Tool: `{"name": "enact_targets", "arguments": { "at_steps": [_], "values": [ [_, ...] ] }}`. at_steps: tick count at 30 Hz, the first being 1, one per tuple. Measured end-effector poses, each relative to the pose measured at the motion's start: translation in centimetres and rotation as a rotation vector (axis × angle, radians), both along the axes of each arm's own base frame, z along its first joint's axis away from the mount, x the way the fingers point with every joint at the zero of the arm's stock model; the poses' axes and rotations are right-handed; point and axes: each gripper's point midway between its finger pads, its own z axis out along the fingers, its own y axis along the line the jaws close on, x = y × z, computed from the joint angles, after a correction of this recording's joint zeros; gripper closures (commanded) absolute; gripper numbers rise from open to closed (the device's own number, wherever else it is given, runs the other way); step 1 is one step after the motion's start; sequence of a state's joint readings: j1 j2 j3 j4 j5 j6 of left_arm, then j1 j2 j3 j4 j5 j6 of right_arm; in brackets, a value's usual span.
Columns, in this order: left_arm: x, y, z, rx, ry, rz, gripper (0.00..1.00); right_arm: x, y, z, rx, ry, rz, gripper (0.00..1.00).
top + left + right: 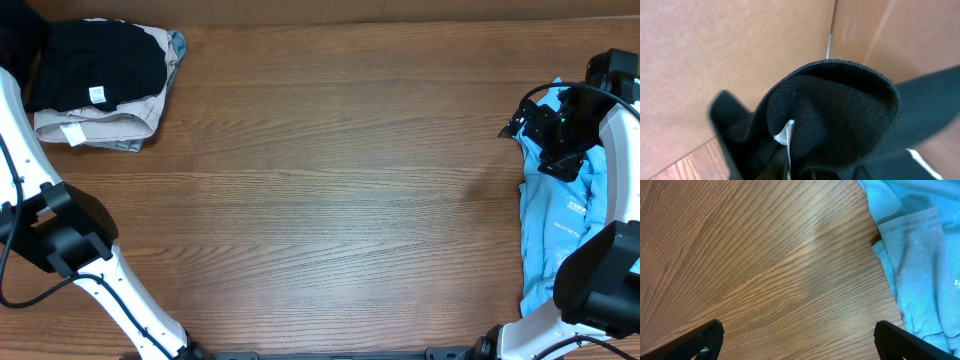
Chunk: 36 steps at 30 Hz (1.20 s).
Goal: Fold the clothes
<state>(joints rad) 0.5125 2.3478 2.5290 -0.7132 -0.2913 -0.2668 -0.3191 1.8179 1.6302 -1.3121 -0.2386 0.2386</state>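
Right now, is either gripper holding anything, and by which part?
The left gripper is shut on the black garment, pinching a bunched fold near its white tag. The right gripper is open, holding nothing.

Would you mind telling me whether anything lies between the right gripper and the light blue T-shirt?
Nothing visible does. The right gripper is open above bare table. The edge of the light blue T-shirt lies just beside it, with only wood between them.

White arms [25, 140], black joints [65, 235]
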Motion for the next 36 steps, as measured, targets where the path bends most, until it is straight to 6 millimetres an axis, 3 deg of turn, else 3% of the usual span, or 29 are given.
{"name": "enact_targets", "arguments": {
  "at_steps": [7, 11, 21, 30, 36],
  "values": [
    [0.8, -0.5, 4.5, 0.023, -0.128, -0.034, 0.96, 0.1, 0.0, 0.0, -0.002, -0.006, 0.000, 0.00],
    [1.0, -0.9, 4.8, 0.018, -0.137, -0.052, 0.96, 0.3, -0.1, 0.0, -0.004, -0.011, 0.000, 0.00],
    [2.1, -1.1, 3.2, 0.007, -0.126, -0.068, 0.96, 0.3, -0.1, 0.0, -0.007, -0.013, 0.003, 0.00],
    [3.3, -0.8, -2.0, -0.039, -0.047, -0.069, 0.96, 0.2, -0.2, 0.0, -0.013, -0.006, 0.002, 0.00],
    [4.5, -3.0, -3.2, -0.053, -0.020, -0.103, 0.96, 0.2, -0.2, 0.0, -0.013, -0.006, 0.002, 0.00]
  ]
}}
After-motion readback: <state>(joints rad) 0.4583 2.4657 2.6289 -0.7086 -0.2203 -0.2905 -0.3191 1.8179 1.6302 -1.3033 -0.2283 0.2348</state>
